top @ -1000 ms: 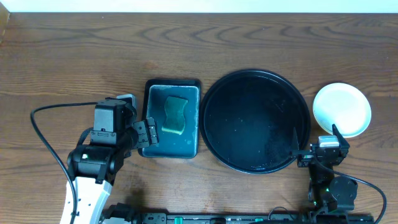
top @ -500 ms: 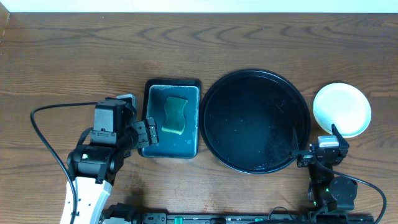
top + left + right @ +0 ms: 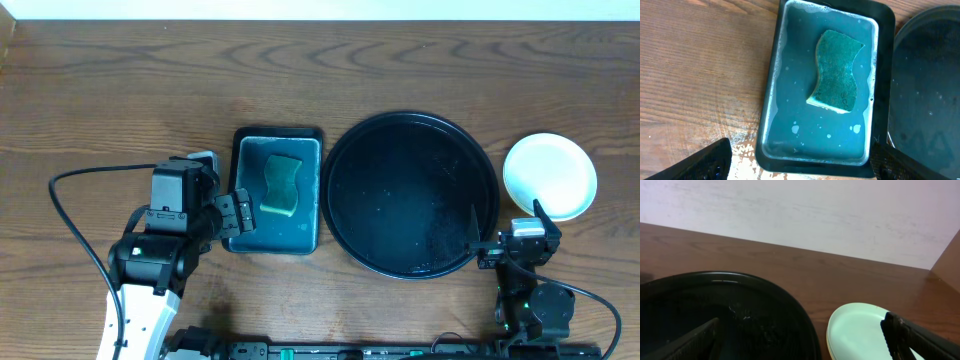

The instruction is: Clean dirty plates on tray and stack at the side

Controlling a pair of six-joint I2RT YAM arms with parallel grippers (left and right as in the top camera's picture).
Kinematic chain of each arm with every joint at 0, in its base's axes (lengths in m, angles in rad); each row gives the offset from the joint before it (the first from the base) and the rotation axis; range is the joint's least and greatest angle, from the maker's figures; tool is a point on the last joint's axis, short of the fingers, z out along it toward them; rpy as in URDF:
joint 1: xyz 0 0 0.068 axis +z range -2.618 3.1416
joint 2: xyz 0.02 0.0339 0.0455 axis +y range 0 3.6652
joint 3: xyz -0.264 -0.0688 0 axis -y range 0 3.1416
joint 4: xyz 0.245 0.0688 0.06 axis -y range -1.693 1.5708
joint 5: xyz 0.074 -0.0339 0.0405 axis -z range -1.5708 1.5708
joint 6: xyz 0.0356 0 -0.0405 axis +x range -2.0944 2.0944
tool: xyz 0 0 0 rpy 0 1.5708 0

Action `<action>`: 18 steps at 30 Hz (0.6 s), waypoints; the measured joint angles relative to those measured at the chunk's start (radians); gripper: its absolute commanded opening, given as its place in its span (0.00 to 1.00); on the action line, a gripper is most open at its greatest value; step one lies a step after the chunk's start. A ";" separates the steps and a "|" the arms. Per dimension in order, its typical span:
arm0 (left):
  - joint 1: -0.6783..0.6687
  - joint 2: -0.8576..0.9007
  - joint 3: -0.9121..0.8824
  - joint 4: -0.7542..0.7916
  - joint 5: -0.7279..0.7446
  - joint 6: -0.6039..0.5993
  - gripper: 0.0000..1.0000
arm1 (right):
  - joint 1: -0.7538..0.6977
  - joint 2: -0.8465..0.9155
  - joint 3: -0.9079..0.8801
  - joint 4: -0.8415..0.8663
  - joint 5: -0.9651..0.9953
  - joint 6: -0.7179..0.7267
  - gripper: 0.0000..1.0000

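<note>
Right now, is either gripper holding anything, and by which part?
Nothing is held. The left gripper is open by the sponge tray, and the right gripper is open near the plates, both empty.

Overhead top-down, wrists close, sharing black tray (image 3: 410, 195)

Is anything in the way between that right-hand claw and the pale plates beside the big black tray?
Nothing visible. The right gripper is open just short of the plates, with only bare table between them. The black tray lies off to one side, not between them.
</note>
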 measured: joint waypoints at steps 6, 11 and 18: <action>0.000 0.000 0.000 -0.005 0.000 0.000 0.89 | 0.000 0.000 0.000 0.000 0.000 0.000 0.99; 0.000 -0.027 -0.012 -0.021 0.000 0.001 0.89 | 0.000 0.000 0.000 0.000 0.000 0.000 0.99; 0.037 -0.225 -0.239 0.202 0.000 0.004 0.89 | 0.000 0.000 0.000 0.001 0.000 0.000 0.99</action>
